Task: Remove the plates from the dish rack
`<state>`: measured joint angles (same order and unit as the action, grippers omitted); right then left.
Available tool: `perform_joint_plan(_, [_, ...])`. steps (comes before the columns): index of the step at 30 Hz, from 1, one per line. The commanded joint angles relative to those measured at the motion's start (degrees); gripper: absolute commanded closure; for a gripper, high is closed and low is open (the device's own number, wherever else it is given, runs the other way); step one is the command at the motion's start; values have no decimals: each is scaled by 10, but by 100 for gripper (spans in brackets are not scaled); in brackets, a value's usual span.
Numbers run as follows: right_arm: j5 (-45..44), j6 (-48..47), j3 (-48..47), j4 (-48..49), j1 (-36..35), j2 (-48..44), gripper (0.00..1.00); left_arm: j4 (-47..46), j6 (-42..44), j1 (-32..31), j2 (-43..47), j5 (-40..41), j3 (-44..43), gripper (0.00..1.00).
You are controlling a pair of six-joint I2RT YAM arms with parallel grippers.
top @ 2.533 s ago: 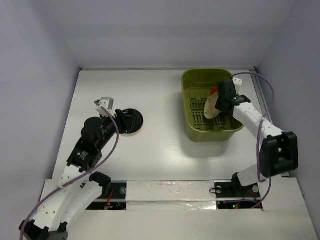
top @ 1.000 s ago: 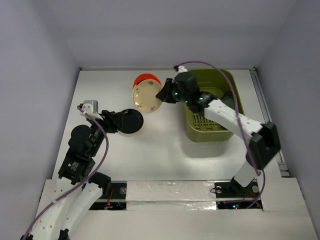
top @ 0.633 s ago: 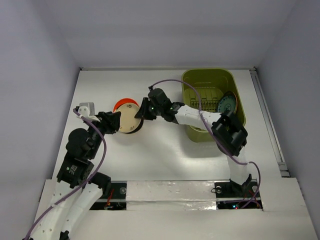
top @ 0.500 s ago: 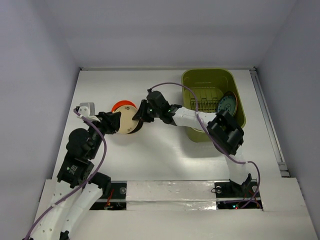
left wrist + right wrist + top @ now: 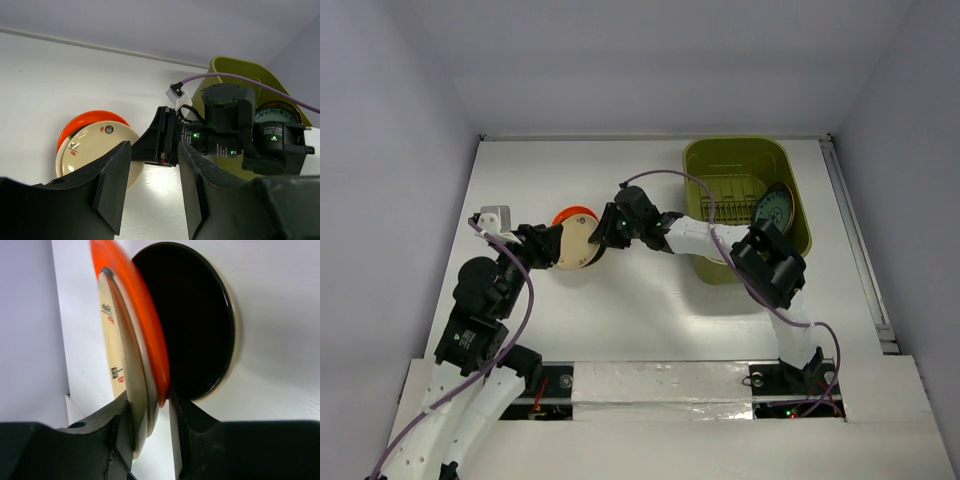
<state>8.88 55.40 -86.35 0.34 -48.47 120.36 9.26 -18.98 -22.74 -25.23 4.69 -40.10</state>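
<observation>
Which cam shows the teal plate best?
Top external: the teal plate stands in full view by the rack's right wall. Left wrist shows only a sliver of it behind the right arm. Right wrist misses it.

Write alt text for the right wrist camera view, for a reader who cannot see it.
The right gripper pinches a pair of small round plates seen edge-on, a beige plate with dark markings and an orange-red plate pressed against it. Beyond them a glossy black round plate edged by a pale rim lies flat, white table around it.
</observation>
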Motion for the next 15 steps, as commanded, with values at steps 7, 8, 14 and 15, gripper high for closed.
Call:
perform_joint_plan(7, [-6,-12,1,17,-6,-2,54,-25,-3,3,9,-8,3,61])
perform_joint_plan(8, [-17,-20,1,12,-6,-4,51,-24,-3,3,10,-9,2,61])
perform_joint_plan(14, [-72,-50,6,-31,-11,-36,29,-26,-2,3,11,-13,3,61])
perform_joint_plan(15, [-79,-59,7,-42,-11,-40,25,-26,-3,3,12,-13,3,61])
